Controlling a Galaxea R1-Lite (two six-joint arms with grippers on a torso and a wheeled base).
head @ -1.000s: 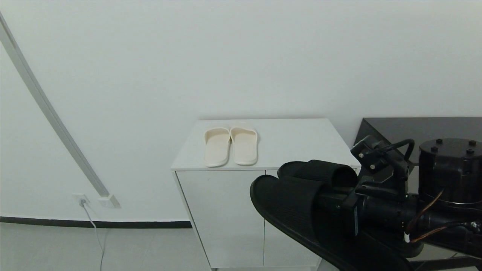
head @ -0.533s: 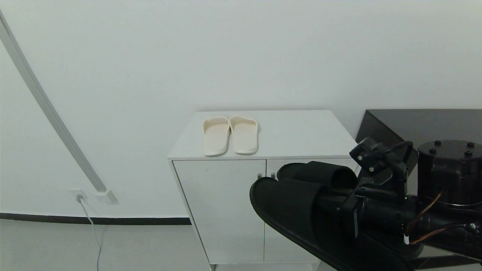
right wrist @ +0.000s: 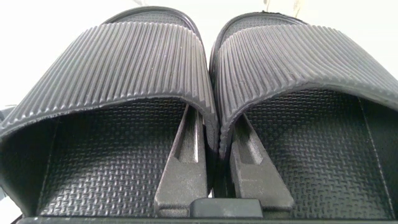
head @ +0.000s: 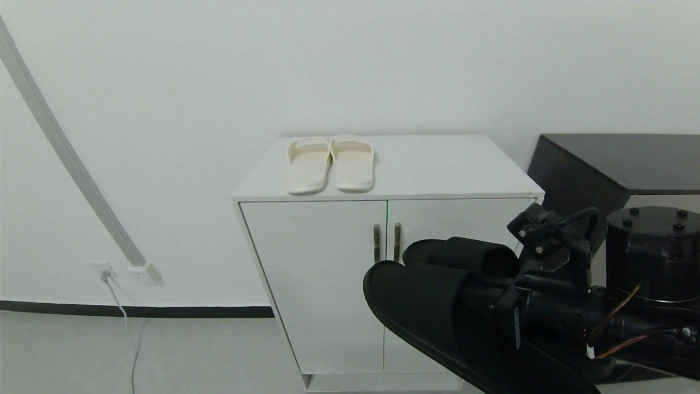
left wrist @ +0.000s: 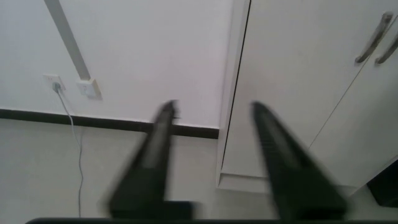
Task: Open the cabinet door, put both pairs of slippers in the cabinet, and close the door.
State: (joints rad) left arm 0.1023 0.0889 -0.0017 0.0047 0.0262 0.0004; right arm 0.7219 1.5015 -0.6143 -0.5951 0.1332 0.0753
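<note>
both doors on the cabinet [head: 317, 273] are shut, so i'd say this is the open-the-door step. the right gripper [right wrist: 214, 155] has its jaws pinched on the inner side walls of the black slippers [head: 432, 295], carrying the pair as one bundle at about 4 o'clock in the head view. the cream slippers [head: 330, 163] sit on the cabinet top, roughly 11 o'clock from the black pair. the left gripper [left wrist: 212, 112] is empty, jaws spread wide, aimed low by the cabinet's 9 o'clock edge. the next move probably needs that free one up at the left door's handle [head: 377, 242], closing on it and pulling outward.
</note>
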